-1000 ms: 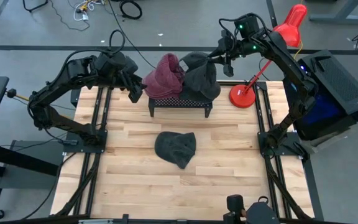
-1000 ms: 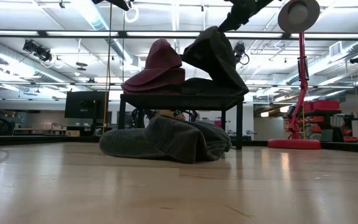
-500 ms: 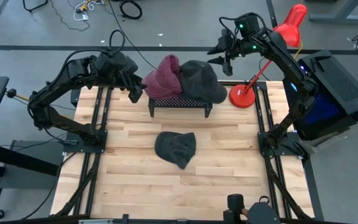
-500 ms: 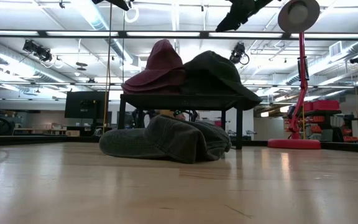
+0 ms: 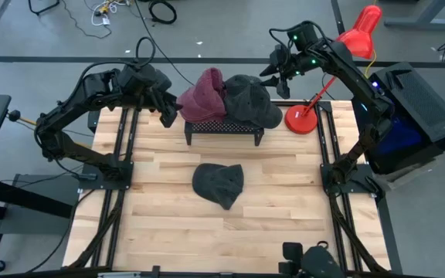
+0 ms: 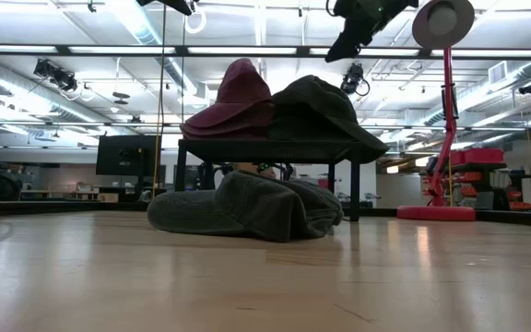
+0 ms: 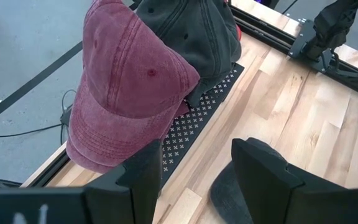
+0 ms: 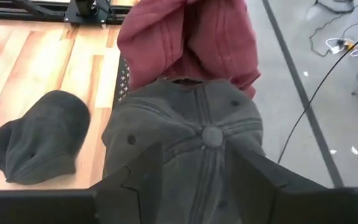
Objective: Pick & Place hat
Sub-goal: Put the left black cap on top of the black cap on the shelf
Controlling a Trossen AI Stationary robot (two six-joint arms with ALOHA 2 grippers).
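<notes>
Above dark cap, right hand open, empty

No writing, label, brand or number can be read on anything in view.

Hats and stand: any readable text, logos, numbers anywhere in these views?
None readable.
Maroon cap: plain, no logo visible.
Dark cap on the black stand: plain, no print.
Grey hat on the table: no label showing.
Red lamp: no markings legible.
</notes>
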